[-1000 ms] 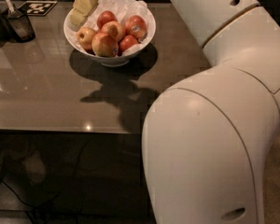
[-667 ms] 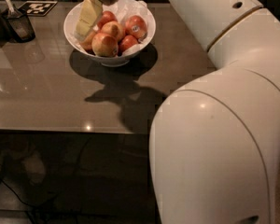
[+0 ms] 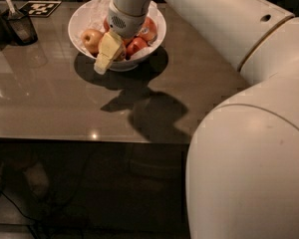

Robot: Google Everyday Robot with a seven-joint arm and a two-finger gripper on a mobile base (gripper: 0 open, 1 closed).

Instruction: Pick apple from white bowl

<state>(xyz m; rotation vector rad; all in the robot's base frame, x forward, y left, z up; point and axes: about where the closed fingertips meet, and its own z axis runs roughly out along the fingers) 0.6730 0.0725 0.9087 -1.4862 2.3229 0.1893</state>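
The tool (image 3: 102, 63) hangs over the near rim of the white bowl (image 3: 77, 20), its pale yellow tip slanting down towards the tabletop (image 3: 50, 101). It has hold of nothing, though whether it is open I cannot tell. The bowl stands near the far edge, lined with crumpled paper (image 3: 96, 10), and the apples (image 3: 91, 39) lie inside, just beside and behind the tool. The arm (image 3: 214, 19) reaches in from the right, and its shadow (image 3: 142, 106) falls in front of the bowl. The tabletop is dark and glossy. A dark cup (image 3: 21, 28) with a utensil and a black-and-white marker (image 3: 40, 8) sit at the far left. The near edge crosses the view below the shadow, with dim floor under it. The robot's white body (image 3: 249, 173) fills the right foreground.
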